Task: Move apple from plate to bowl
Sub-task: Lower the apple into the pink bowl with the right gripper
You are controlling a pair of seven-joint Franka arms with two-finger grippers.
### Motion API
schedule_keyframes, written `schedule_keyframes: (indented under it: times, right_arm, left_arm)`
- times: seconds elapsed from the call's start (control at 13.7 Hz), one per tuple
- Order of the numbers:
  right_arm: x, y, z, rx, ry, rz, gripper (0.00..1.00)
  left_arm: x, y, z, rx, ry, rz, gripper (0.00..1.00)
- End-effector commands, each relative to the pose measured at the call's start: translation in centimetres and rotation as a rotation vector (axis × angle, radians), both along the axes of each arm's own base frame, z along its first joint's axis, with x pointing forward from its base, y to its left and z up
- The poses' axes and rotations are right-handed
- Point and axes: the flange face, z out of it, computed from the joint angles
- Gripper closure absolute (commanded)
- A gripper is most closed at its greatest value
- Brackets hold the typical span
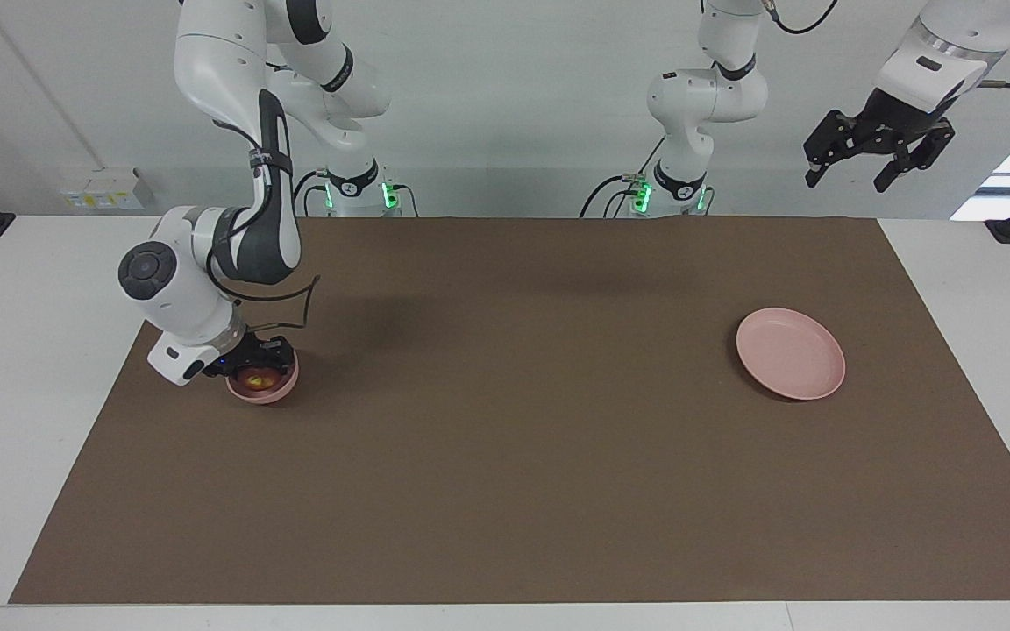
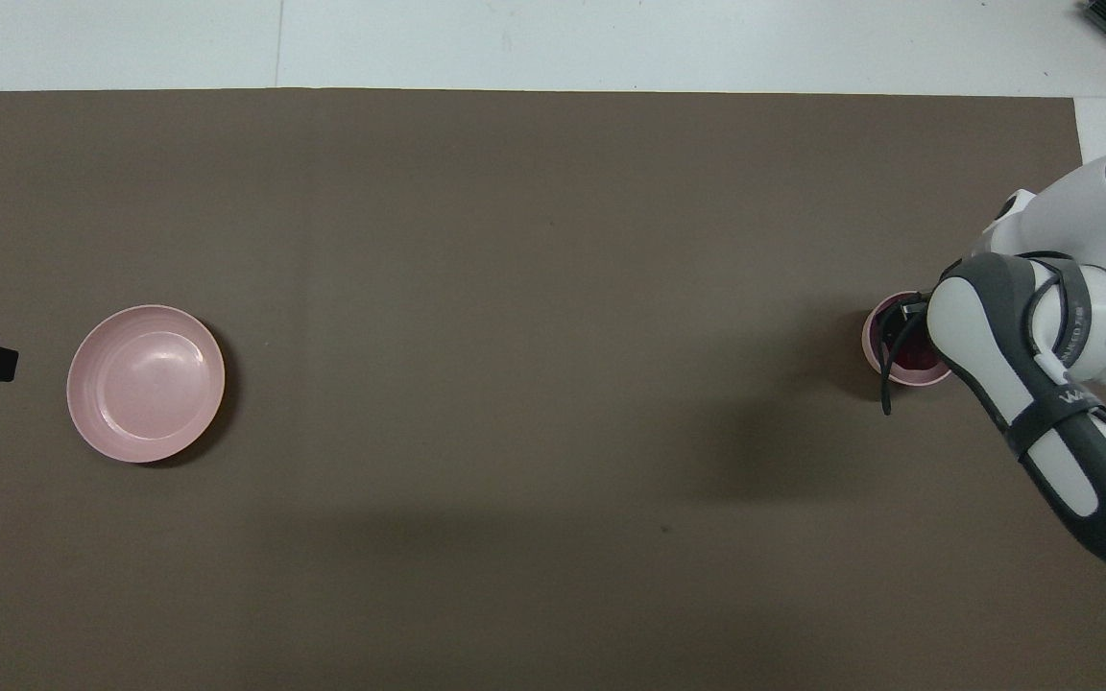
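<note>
The apple (image 1: 257,379) sat inside the bowl (image 1: 281,390), which stood on the brown mat (image 1: 505,491) near the mat's edge at the right arm's end of the table. The right gripper (image 1: 261,361) was down at the bowl's rim, right over the apple; whether its fingers gripped the fruit or stood apart from it could not be told. The plate (image 1: 791,353) lay bare toward the left arm's end, well apart from the bowl, with a wide stretch of uncovered mat between them. The left gripper (image 1: 876,149) waited high in the air off that end of the mat, its fingers spread apart and holding nothing.
</note>
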Motion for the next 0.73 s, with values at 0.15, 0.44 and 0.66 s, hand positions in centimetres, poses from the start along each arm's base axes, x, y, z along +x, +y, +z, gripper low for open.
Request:
schedule_keyframes:
  times: [0.15,0.44,0.66]
  right_arm:
    - [0.09,-0.04,-0.27,-0.018,-0.014,-0.003,0.46]
    - [0.18,-0.05,-0.50,-0.020,-0.017,-0.008,0.40]
    - [0.15,-0.05,-0.60,-0.020,-0.018,-0.010,0.29]
  left_arm:
    - [-0.24,0.19,1.01,-0.007,-0.009,0.003,0.00]
    - [-0.23,0.25,1.05,-0.009,-0.017,0.015,0.00]
    - [-0.26,0.50,0.99,-0.007,-0.015,0.015,0.00]
